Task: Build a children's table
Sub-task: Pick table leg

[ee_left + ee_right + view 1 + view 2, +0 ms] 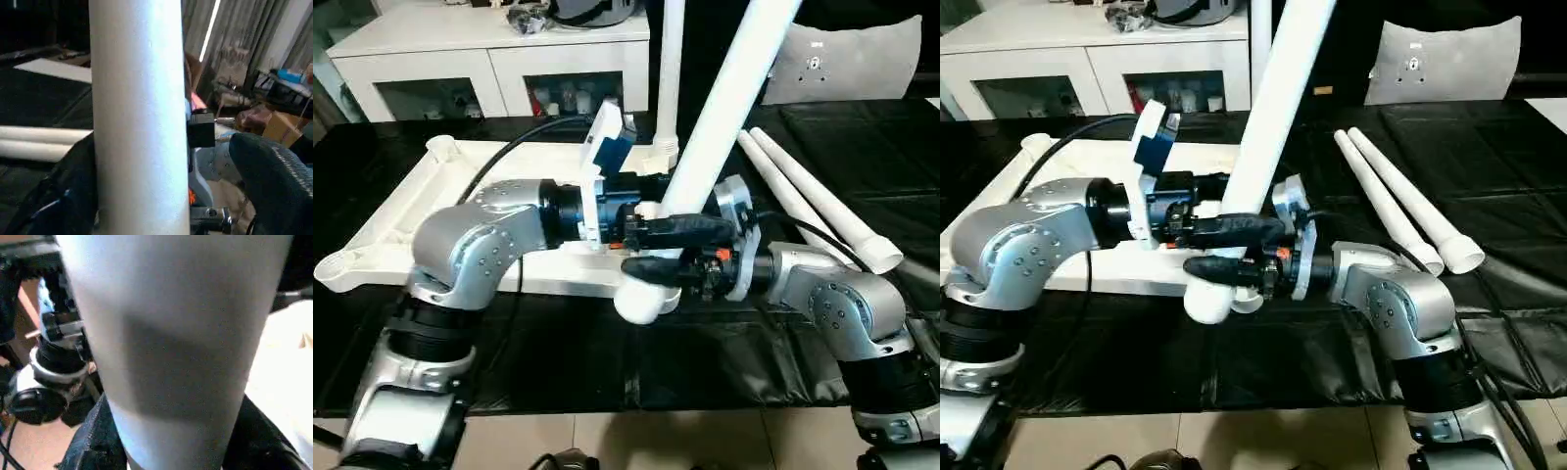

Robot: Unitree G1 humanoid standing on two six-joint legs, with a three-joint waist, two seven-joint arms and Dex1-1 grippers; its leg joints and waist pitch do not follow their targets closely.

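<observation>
The right gripper (pixel 658 247) pinches the thick lower end of a white leg (pixel 724 108), one black finger in front and one behind, and the leg leans up toward 1 o'clock, out past the top of the view. The left gripper (pixel 161 196) sits around the same leg from the other side; its fingers (pixel 274 181) stand spread, clear of the tube on at least one side, so I judge the weight now rests on the right grip alone.

The table top (pixel 401 220) lies upside down on the black cloth at 9 o'clock from the grippers, its round corner sockets facing up. One leg (pixel 671 69) already stands upright in the far socket at 12 o'clock. Two more legs (pixel 822 211) lie side by side on the cloth at 3 o'clock.

The held leg looks like hollow, smooth plastic: light and stiff, but slippery, and long enough to swing or twist in a two-finger pinch. Holding it near the thick end, close to where it must enter a socket, seems the safest place, with the other gripper steadying higher up the tube
</observation>
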